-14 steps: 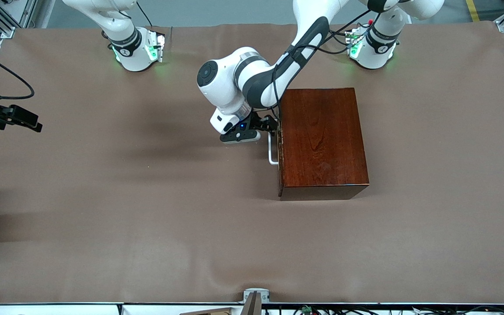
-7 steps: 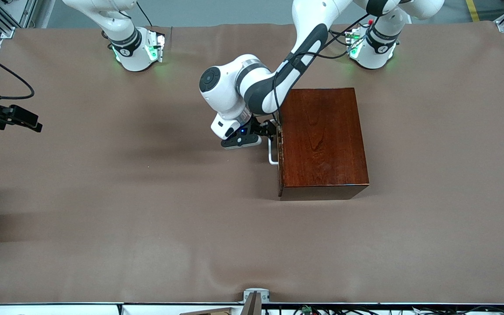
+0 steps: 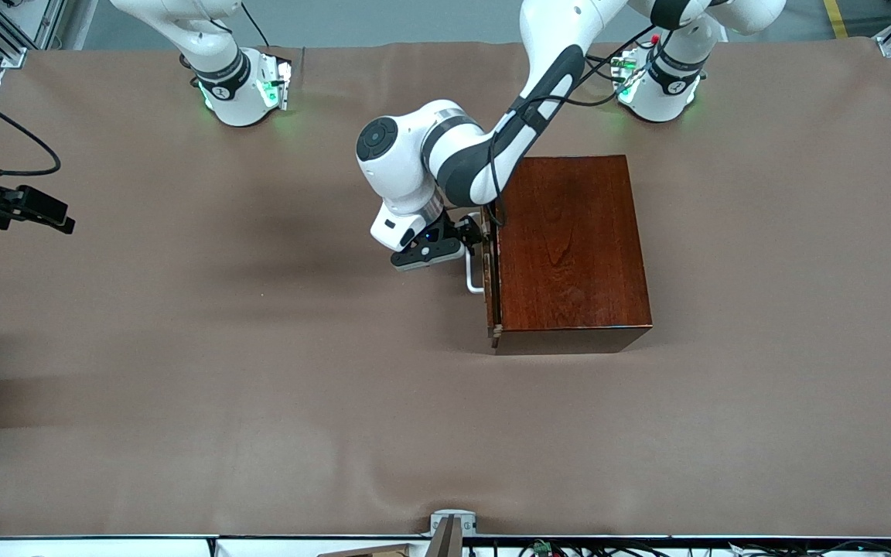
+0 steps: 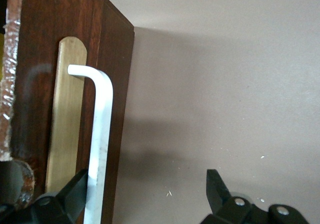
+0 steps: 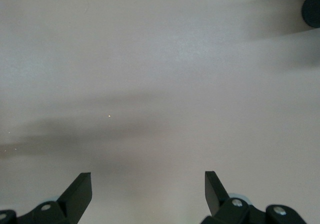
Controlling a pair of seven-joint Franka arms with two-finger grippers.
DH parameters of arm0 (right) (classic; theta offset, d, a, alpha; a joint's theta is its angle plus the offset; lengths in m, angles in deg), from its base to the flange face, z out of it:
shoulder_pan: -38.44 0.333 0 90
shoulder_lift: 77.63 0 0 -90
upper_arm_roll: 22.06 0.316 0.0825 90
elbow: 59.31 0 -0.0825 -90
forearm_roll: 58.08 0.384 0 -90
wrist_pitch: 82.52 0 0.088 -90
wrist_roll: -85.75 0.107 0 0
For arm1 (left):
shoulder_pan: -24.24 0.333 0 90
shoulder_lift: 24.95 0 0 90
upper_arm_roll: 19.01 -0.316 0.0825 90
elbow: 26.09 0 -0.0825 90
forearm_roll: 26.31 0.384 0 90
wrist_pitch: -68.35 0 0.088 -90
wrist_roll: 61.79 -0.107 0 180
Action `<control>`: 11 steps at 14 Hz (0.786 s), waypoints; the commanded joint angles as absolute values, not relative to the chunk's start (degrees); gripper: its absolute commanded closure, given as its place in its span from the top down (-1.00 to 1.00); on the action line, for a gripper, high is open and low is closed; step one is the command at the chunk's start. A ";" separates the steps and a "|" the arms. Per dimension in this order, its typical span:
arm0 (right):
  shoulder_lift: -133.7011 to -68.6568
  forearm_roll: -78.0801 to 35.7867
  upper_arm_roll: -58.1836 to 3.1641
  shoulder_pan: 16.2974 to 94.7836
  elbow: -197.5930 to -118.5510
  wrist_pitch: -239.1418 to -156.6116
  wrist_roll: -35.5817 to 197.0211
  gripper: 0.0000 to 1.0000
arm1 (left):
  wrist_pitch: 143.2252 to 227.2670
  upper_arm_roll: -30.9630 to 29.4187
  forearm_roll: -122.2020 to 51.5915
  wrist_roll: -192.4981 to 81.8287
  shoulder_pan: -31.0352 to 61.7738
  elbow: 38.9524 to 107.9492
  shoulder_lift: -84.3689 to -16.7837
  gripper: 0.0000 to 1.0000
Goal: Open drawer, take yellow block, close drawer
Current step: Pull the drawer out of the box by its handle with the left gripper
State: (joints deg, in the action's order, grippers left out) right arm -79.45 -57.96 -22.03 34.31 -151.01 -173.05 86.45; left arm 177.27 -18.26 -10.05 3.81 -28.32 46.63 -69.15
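I'm looking along the left gripper (image 4: 145,194) first: its fingers are standing spread wide, one fingertip (image 4: 75,186) hooked in by the white handle (image 4: 99,144), between it and the drawer front, the other out over bare cloth. From the front view the left gripper (image 3: 467,236) is sitting at the handle (image 3: 473,275), right in front of the drawer (image 3: 491,275), which is showing as pulled out only a sliver from the box (image 3: 569,247). I'm seeing only a sliver of the drawer's inside, with a bit of yellow in it, so I can't tell exactly where the yellow block is; the gap is too thin.

A pale strip (image 4: 65,129) is lying flat on the drawer front under the handle. Nothing is standing between the gripper and the handle.

The right gripper (image 5: 147,189) is waiting with its fingers spread apart over the plain table (image 5: 160,83); in the front view it (image 3: 51,213) is hanging at the right arm's end of the table (image 3: 260,387), well apart from the box.
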 commanded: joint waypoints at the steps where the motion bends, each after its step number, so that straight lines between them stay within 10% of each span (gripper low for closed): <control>1: -79.38 -58.43 -21.45 33.70 -150.63 -172.96 86.02 1.00 | 189.71 -17.08 -12.33 4.75 -28.75 44.40 -71.45 1.00; 11: -79.56 -58.43 -21.45 33.70 -150.72 -172.87 86.02 1.00 | 197.01 -15.06 -15.59 4.75 -29.81 44.31 -71.89 1.00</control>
